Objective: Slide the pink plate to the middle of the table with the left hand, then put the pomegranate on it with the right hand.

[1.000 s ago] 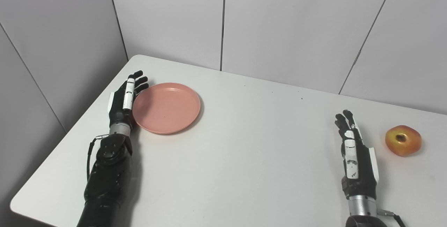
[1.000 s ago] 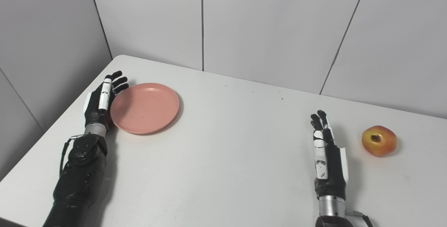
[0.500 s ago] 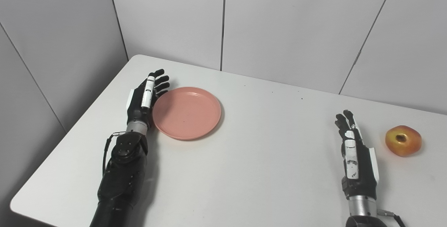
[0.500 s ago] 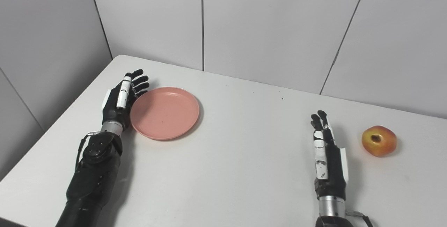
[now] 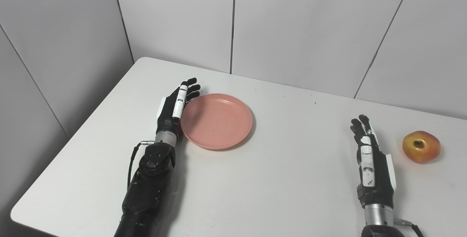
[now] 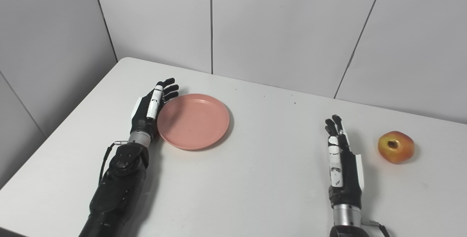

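The left hand (image 5: pixel 174 108) stands on edge, fingers extended and apart, grasping nothing, its palm side against the left rim of the pink plate (image 5: pixel 217 121). The plate lies flat on the white table (image 5: pixel 277 178), left of centre. The right hand (image 5: pixel 372 164) rests open and empty, well apart from the plate, with the pomegranate (image 5: pixel 421 146) just beyond it near the table's right side.

Risks from this position: contact is at one rim only — an off-centre push could rotate the plate away from the palm, and the hand would slip past it. A low rim may also ride up over the fingers if pressure is applied too high.

The path toward the table's middle carries no objects. Grey wall panels (image 5: pixel 292 25) stand behind the table; they do not interfere.
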